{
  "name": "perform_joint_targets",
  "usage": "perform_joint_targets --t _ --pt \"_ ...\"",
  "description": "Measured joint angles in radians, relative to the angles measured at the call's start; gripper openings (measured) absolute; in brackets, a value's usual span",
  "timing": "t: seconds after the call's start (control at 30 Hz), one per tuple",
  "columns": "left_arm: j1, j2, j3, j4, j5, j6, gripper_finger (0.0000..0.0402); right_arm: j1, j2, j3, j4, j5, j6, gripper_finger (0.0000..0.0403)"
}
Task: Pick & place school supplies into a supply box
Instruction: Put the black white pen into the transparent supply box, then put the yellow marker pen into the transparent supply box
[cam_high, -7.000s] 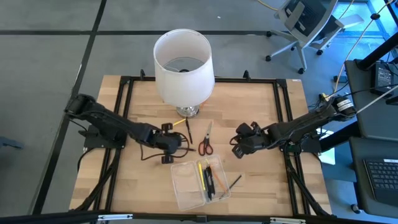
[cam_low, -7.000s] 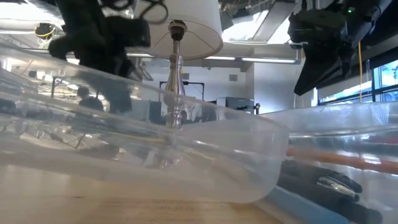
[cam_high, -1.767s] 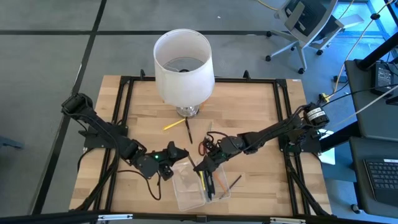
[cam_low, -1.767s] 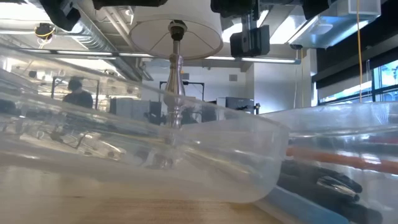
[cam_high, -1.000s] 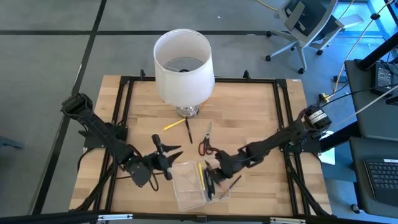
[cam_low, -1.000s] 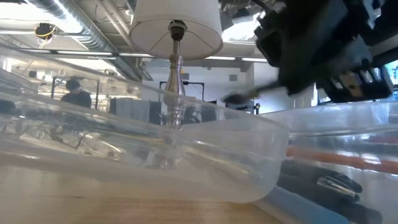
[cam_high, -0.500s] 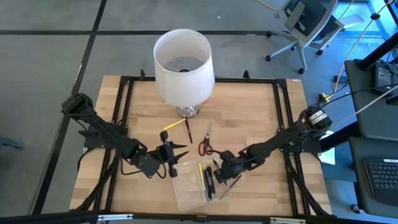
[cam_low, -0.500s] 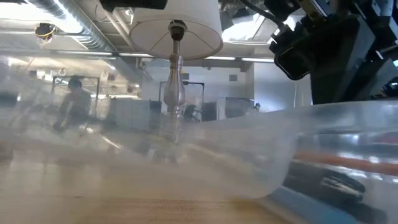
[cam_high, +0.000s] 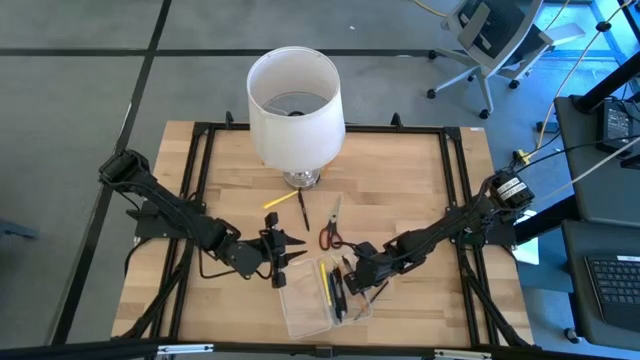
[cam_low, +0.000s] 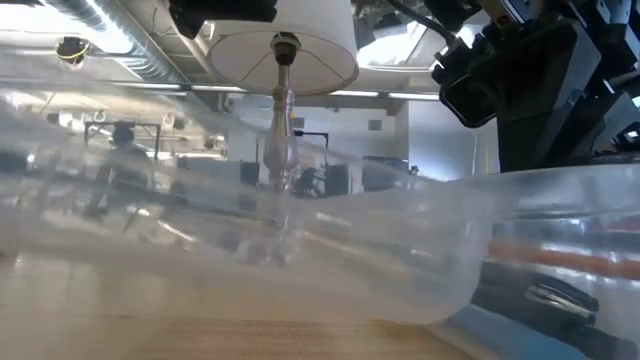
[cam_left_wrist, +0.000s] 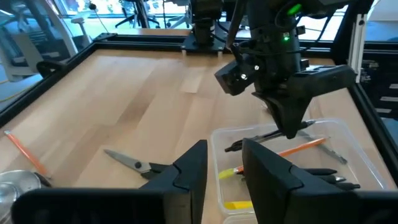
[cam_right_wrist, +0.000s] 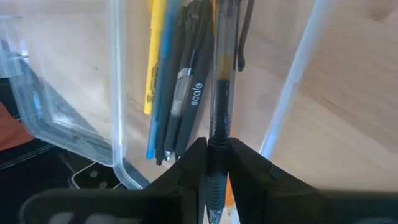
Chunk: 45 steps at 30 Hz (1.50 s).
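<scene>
The right claw (cam_high: 352, 270) hangs over the far right corner of the clear supply box (cam_high: 297, 310), and its narrow jaws are clamped on a clear-barrelled black pen (cam_right_wrist: 219, 74) that points down into the box. In the right wrist view, a yellow pen (cam_right_wrist: 157, 50), a dark pen printed with a word (cam_right_wrist: 186, 81) and a blue-tipped one lie side by side on the box floor just beside that held pen, with the box's clear wall (cam_right_wrist: 115, 81) running past them. The left claw (cam_high: 283, 252) sits at the box's far left corner, across the box from the right claw; its two dark fingers (cam_left_wrist: 261, 168) stand a little apart with nothing between them, their tips well above the box. In the left wrist view, an orange pencil (cam_left_wrist: 298, 148) and a black pen (cam_left_wrist: 261, 138) lie in the box under the right claw, and a yellow item lies nearer the left fingers. On the bare wooden tabletop (cam_high: 410, 190) beyond both claws, the red-handled scissors (cam_high: 330, 228) lie just past the right claw, a dark pencil (cam_high: 303, 208) and a yellow pencil (cam_high: 277, 200) lie past the left claw, and the white lampshade (cam_high: 294, 105) on its metal base stands farther off. One dark pen (cam_high: 378, 291) leans out over the rim of the box on the right claw's side. In the low view the box's plastic fills the foreground.
</scene>
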<state>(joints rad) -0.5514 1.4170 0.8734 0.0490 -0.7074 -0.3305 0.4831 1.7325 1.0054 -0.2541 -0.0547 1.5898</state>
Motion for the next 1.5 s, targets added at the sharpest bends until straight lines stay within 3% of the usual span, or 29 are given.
perform_joint_targets --t 0.37,0.63,0.8,0.9,1.07,1.2,1.37,1.5 --pt "0.0 0.0 0.0 -0.001 0.002 -0.024 0.0093 0.0 0.0 0.0 0.003 -0.001 -0.001 0.0066" --pt "0.0 0.0 0.0 -0.017 0.003 -0.034 0.0089 0.0 0.0 0.0 0.003 -0.002 -0.002 0.0114" --pt "0.042 -0.001 0.0 -0.191 0.057 -0.242 0.0089 -0.001 -0.041 0.0 -0.025 -0.02 -0.012 0.0121" --pt "0.09 -0.001 0.0 -0.333 0.137 -0.411 0.0088 -0.001 -0.097 0.0 -0.052 0.03 -0.024 0.0121" --pt "0.183 -0.002 0.0 -0.559 0.149 -0.687 0.0088 -0.001 -0.193 0.001 -0.087 0.141 -0.086 0.0122" --pt "0.251 -0.002 0.0 -0.68 0.15 -0.688 0.0088 -0.001 -0.238 0.002 -0.096 0.208 -0.136 0.0122" --pt "0.341 0.002 0.0 -0.712 0.158 -0.656 0.0088 -0.001 -0.244 0.002 -0.126 0.219 -0.181 0.0122" --pt "0.415 0.005 0.0 -0.713 0.253 -0.636 0.0088 -0.001 -0.241 0.002 -0.146 0.219 -0.183 0.0122"
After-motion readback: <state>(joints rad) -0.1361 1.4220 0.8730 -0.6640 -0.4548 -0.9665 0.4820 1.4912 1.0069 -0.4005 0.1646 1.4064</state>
